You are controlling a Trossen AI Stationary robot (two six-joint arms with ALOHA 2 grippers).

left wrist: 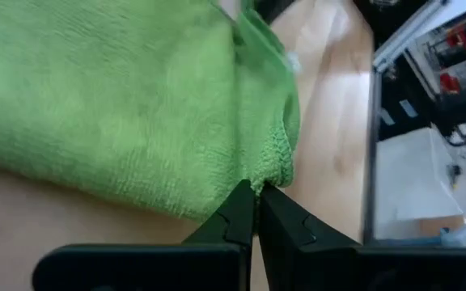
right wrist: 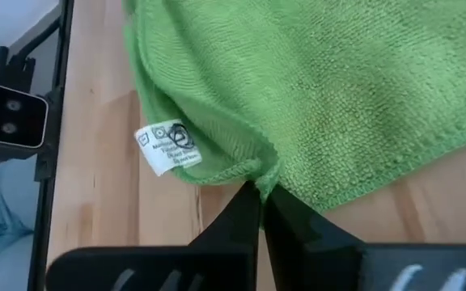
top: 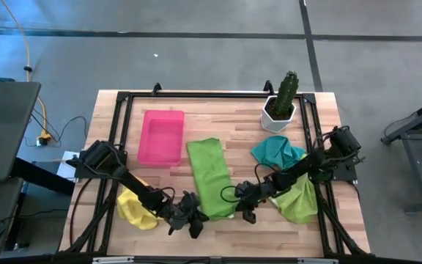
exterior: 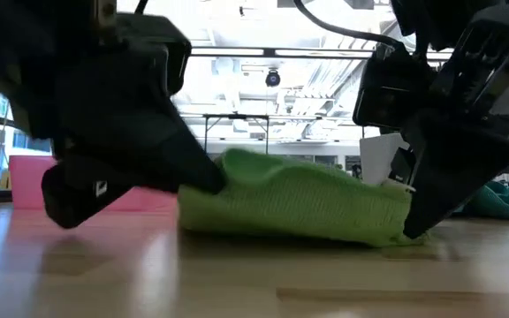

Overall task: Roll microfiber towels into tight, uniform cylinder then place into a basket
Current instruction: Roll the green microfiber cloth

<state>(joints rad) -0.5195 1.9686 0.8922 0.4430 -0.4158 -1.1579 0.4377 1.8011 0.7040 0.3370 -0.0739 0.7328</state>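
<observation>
Both arms are working the near edge of the big green towel [top: 211,176], which is lying flat mid-desk, long axis running away from me. Left gripper [top: 194,220] is pinching the near left corner, jaws closed tight on the hem. Right gripper [top: 246,208] is doing the same at the near right corner, jaws clamped on the hem right beside the white care tag [right wrist: 168,147]. Looks like a matched two-corner grip but the edge is lifting unevenly, left corner higher than the right; low view is showing that edge humping up off the wood.

Room: bare desk [top: 218,125] is lying ahead of the towel's far end, so the roll path is looking clear. Basket [top: 161,136] is sitting just beside the towel's far left side, empty. Cactus pot [top: 279,110] is well off at the far right. Yellow towel [top: 136,207] is bunching under the left arm; teal towel [top: 275,152] and lime towel [top: 299,199] are crowding the right arm, the tighter side.
</observation>
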